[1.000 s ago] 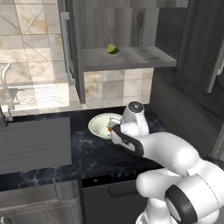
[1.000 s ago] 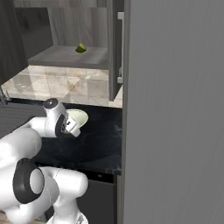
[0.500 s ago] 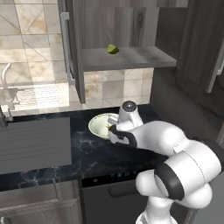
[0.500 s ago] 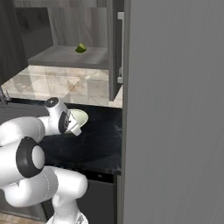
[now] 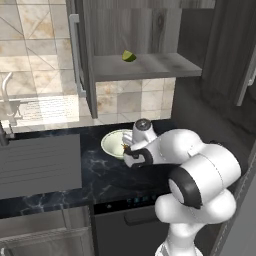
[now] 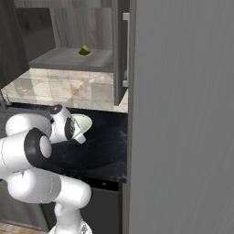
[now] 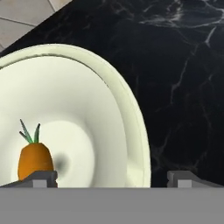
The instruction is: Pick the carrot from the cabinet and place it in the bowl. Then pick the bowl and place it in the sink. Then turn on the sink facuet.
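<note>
Hovering with fingers apart over the bowl (image 7: 131, 131), the hand (image 7: 111, 177) half hides the carrot (image 7: 35, 159)

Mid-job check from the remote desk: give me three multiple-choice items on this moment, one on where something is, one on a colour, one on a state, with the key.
1. Where is the carrot?
A. on the cabinet shelf
B. inside the bowl
C. in the sink

2. What colour is the fruit on the cabinet shelf?
A. green
B. red
C. purple

3. How do the jaws of the gripper stand?
A. shut on the carrot
B. shut on nothing
C. open, straddling the bowl's rim

Key: 1 B, the hand view shows the carrot lying in the bowl. 2 A, it shows green in both base views. 3 C, the fingertips sit wide apart, one on either side of the rim.
</note>
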